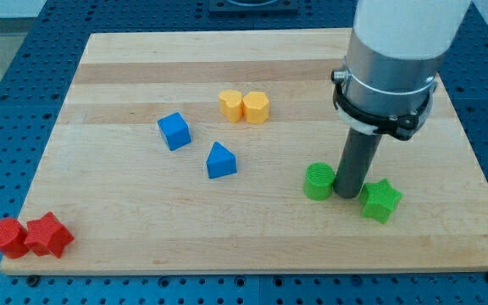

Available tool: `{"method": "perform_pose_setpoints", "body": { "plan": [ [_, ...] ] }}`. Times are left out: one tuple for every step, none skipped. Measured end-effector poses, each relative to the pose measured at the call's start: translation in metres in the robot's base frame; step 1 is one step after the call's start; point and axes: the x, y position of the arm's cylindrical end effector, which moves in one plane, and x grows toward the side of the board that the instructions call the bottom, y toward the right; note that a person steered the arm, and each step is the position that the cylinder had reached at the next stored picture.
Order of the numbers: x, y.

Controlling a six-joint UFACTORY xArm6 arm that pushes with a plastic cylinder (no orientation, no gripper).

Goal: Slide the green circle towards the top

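The green circle (318, 181) lies on the wooden board (142, 220) at the lower right of the view. My tip (346, 194) stands on the board between the green circle on its left and the green star (380, 200) on its right, touching or nearly touching both. The arm's white and grey body rises from it toward the view's top right.
A blue cube (174, 131) and a blue triangle (220, 160) lie left of centre. Two yellow blocks (230, 104) (257, 108) sit side by side above them. A red circle (6, 236) and a red star (47, 235) sit at the board's bottom left corner.
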Motion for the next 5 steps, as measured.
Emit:
{"method": "perform_pose_setpoints", "body": {
  "plan": [
    [0.011,0.0],
    [0.032,-0.007],
    [0.042,-0.034],
    [-0.007,-0.033],
    [-0.046,-0.032]
  ]
}}
